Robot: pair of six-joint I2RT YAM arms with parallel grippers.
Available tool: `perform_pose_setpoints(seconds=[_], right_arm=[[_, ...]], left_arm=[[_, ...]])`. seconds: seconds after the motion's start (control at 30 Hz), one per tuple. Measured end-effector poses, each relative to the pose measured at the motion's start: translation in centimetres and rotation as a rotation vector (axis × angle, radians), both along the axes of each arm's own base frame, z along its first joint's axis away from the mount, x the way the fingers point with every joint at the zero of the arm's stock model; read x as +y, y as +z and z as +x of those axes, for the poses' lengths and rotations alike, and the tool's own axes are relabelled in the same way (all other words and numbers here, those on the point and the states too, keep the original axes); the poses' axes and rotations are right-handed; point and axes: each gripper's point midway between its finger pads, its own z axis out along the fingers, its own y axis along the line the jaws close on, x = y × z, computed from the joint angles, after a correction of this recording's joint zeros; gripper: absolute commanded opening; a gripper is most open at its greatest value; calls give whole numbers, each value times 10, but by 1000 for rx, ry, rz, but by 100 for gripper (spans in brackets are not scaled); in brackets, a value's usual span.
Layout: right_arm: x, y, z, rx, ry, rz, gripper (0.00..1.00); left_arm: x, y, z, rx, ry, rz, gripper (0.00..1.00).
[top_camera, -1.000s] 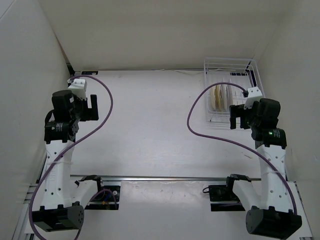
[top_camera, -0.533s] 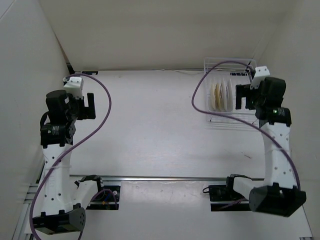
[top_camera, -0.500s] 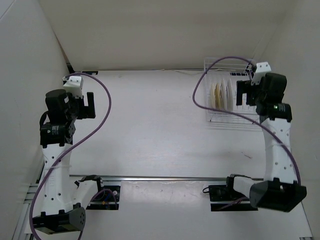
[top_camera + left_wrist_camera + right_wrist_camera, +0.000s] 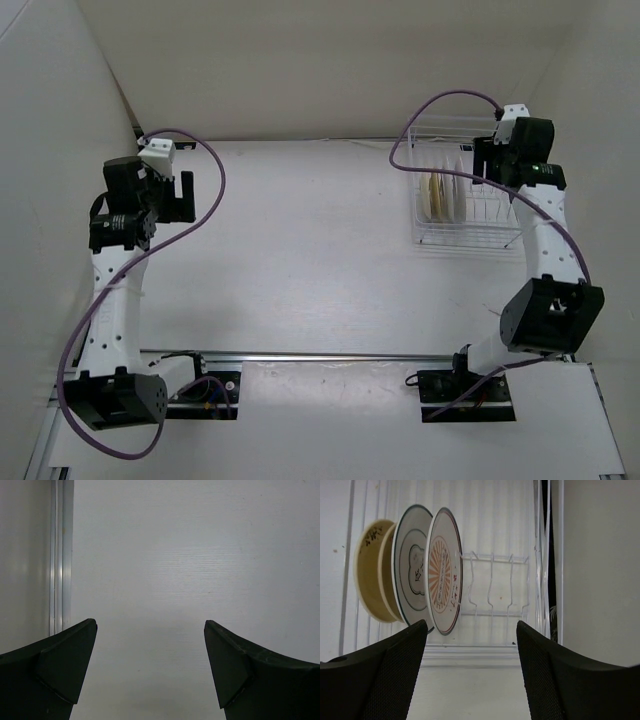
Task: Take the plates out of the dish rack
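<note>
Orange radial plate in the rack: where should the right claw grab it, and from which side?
Grip the orange plate by its top rim, probably descending from above with the open right claw. It stands on edge in the dish rack, last of four, with empty tines on its free side for one finger. The other must slip into the narrow gap beside the white plate.

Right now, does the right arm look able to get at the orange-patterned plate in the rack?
Probably yes. The open right gripper hangs over the dish rack, and the orange plate stands outermost, with only bare tines on its free side.
</note>
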Motion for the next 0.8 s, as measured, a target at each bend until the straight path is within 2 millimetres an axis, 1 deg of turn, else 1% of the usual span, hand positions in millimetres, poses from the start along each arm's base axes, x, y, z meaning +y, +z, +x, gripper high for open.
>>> perform_pose_setpoints(seconds=[0.07,0.13,0.2,0.27,0.33,0.47,0.5,0.6,0.67,0.8], right_arm=[[-1,-17,6,42,4,0,71],[-1,-30,11,74,13,-3,65],[-1,-41,15,101,18,-2,61],[0,-47,18,114,27,3,57],[1,-48,21,116,36,6,52],[4,-49,28,114,54,16,52],[4,-50,28,116,56,18,55],[8,-51,29,118,73,34,58],[11,-50,29,117,87,46,61],[19,-47,31,107,112,79,61]], left_arm=[[0,-10,7,28,-1,-8,100],[-1,-19,14,55,-3,-18,100],[-1,-27,19,79,-4,-28,100],[-2,-35,22,102,-6,-37,100],[-3,-40,25,114,-10,-45,100],[-4,-44,29,128,-9,-56,100],[-4,-45,30,128,-9,-58,100],[-4,-46,32,130,-5,-64,100],[-4,-46,33,129,-4,-66,100],[-4,-46,33,130,-4,-67,100]])
